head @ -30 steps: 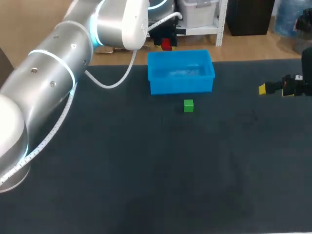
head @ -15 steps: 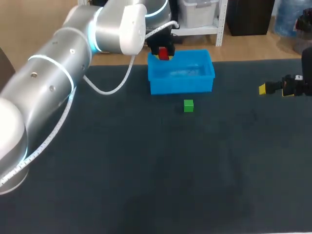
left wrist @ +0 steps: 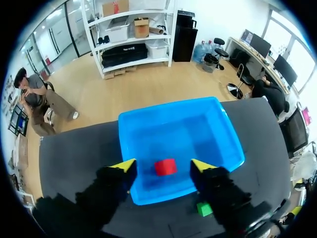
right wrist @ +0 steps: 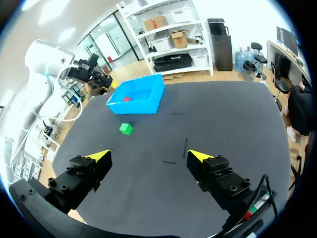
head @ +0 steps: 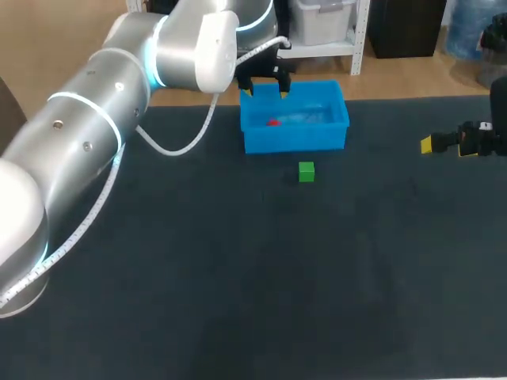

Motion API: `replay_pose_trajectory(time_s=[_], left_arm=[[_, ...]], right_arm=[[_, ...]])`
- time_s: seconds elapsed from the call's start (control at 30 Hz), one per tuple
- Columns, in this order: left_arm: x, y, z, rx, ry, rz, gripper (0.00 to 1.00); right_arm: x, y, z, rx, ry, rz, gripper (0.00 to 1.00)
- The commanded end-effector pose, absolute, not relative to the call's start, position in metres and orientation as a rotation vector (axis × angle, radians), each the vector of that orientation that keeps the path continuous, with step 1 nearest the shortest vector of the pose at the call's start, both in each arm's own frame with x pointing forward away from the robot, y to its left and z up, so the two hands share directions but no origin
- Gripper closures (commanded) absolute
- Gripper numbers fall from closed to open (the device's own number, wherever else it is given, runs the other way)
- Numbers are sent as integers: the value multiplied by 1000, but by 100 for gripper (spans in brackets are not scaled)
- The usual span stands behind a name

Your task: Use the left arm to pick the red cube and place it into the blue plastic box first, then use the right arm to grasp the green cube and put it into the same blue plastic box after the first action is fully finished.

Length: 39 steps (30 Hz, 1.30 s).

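Green cube (head: 306,171) on the table (head: 238,277), red cube (head: 273,122) in the blue plastic box (head: 295,136) behind it.
The green cube sits near the box's front wall, faces roughly square to it. Off to the right, my right gripper (right wrist: 148,156) hangs with fingers spread wide, empty. The box lies long side across the table — the red cube rests on its floor toward the left end. Above it, my left gripper (head: 265,92) — fingers apart, nothing held.

The left arm (head: 103,111) comes in from the left and stretches far forward. The left gripper (head: 265,89) points downward, yellow-tipped fingers spread and holding nothing. The right gripper (right wrist: 148,156) hangs at the right side, fingers wide apart and empty
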<state>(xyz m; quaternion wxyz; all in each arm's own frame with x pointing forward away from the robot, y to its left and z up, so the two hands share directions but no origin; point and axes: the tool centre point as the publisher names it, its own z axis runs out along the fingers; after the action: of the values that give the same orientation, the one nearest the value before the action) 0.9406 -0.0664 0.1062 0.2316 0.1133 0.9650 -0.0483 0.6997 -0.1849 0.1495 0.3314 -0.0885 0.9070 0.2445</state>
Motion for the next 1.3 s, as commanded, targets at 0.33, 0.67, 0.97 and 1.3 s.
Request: replay_pose_trajectory(time_s=[0.33, 0.67, 0.97, 1.3], left_arm=[[953, -71, 107, 324, 2725, -121, 0], [953, -71, 107, 324, 2725, -121, 0], [930, -54, 120, 306, 2692, -196, 0], [900, -29, 131, 338, 2628, -253, 0]], right_arm=[[700, -185, 150, -232, 2372, 638, 0], [700, -185, 150, -232, 2372, 638, 0], [700, -185, 150, -232, 2372, 638, 0], [700, -185, 150, -232, 2372, 638, 0]])
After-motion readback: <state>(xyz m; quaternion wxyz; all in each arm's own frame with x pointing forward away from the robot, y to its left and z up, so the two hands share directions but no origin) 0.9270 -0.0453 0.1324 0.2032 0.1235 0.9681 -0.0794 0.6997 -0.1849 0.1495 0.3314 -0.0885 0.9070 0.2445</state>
